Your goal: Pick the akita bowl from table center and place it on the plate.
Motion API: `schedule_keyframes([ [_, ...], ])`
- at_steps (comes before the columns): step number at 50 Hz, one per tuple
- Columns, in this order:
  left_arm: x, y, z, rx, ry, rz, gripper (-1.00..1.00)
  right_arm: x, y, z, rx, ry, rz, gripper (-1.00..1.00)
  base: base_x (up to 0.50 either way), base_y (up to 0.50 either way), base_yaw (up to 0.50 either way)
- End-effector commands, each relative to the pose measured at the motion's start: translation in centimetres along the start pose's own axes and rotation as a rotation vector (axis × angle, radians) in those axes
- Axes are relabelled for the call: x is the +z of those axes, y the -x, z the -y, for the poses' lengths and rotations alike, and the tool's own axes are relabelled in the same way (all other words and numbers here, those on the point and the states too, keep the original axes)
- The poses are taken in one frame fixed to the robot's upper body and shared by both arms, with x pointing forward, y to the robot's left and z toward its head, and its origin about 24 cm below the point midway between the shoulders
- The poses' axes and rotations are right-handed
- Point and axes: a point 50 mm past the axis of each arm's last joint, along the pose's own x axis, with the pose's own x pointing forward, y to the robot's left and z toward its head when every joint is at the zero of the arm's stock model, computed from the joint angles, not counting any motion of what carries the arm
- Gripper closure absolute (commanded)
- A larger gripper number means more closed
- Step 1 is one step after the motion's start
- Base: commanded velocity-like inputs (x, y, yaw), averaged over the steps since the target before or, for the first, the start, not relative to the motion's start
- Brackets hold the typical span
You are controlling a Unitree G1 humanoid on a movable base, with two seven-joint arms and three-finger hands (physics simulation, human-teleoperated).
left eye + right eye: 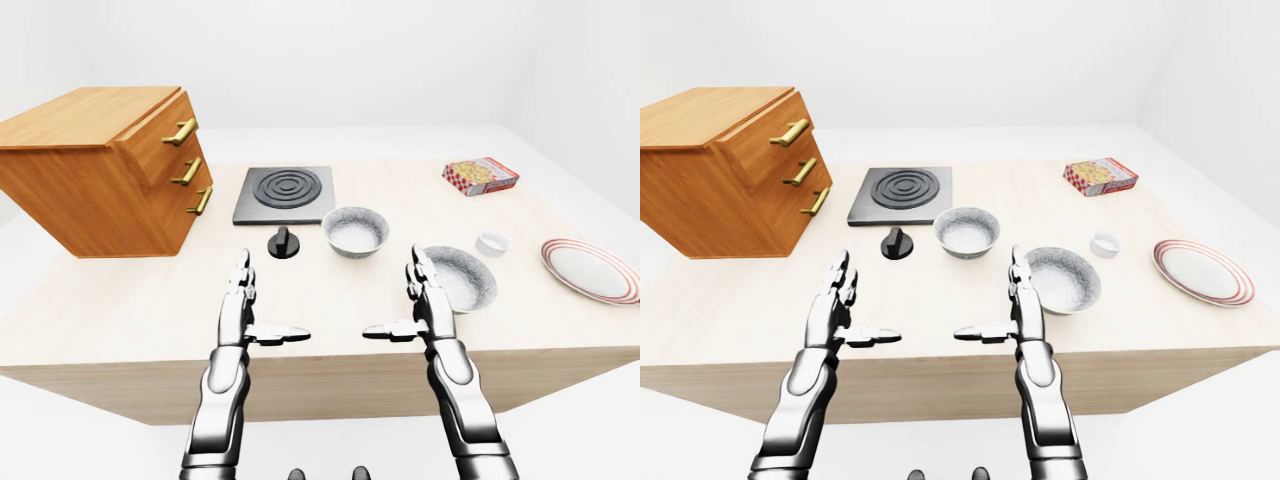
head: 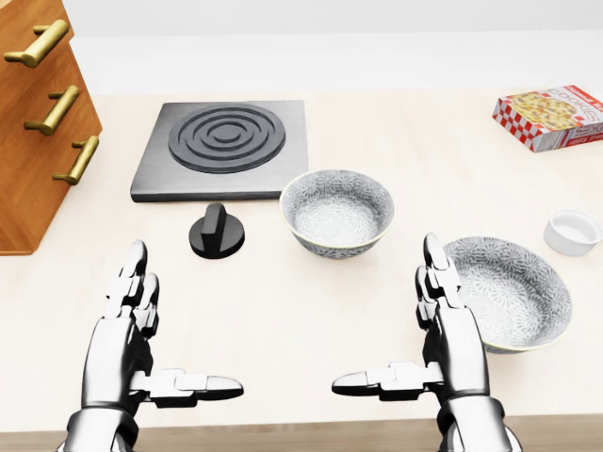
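The head view looks steeply down from close above the table point(image 2: 283, 301) — the burner plate point(image 2: 224, 149) sits toward 11 o'clock. The two eye views face across the whole table from farther off, nearly alike; the striped plate point(image 1: 590, 270), at 3 o'clock, shows only in them. All three share the burner plate.

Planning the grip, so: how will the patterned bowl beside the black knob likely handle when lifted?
The bowl looks like rigid glazed ceramic: probably stiff, rather slippery, breakable if dropped. Its sides taper to a narrower base, so a push at the rim may tip it.
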Motion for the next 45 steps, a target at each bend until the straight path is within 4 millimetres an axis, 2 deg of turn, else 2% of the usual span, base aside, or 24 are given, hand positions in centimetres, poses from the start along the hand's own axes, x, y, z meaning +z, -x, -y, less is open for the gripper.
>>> schedule_keyframes([
  [1, 0.5, 0.1, -0.5, -0.011, -0.033, 0.004, -1.00, 0.8, 0.2, 0.8, 0.002, 0.064, 0.005, -1.00, 0.00, 0.00, 0.00],
  [19, 2.1, 0.2, -0.7, -0.020, -0.068, 0.040, -1.00, 2.1, 0.0, 0.6, -0.006, 0.055, 0.046, -1.00, 0.00, -0.02, 0.00],
  [45, 3.2, 0.1, -0.8, -0.012, -0.085, 0.084, -1.00, 2.8, -0.2, 0.7, -0.005, 0.053, 0.076, -1.00, -0.10, -0.50, 0.00],
])
